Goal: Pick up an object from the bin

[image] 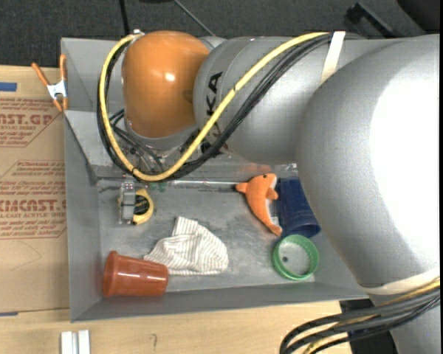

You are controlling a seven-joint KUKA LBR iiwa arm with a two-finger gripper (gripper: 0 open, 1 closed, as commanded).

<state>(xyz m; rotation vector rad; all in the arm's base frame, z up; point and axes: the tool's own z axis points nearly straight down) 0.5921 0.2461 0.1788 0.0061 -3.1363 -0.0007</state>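
My gripper [126, 202] reaches down under the arm's orange cover into the left part of the bin. Its tip stands right beside a small yellow ring [145, 208] with a dark middle, touching or nearly touching the ring's left side. Whether the ring sits between the jaws is hidden. A crumpled white striped cloth [191, 248] lies just below and to the right of the gripper. A red-brown plastic cup [134, 276] lies on its side in the bin's near left corner.
An orange toy fish [261, 197] lies at mid-bin beside a blue cup [294, 209] on its side with a separate green ring in front of it. A thin grey rod [203, 186] lies across the floor behind the cloth. The arm covers the bin's right and back.
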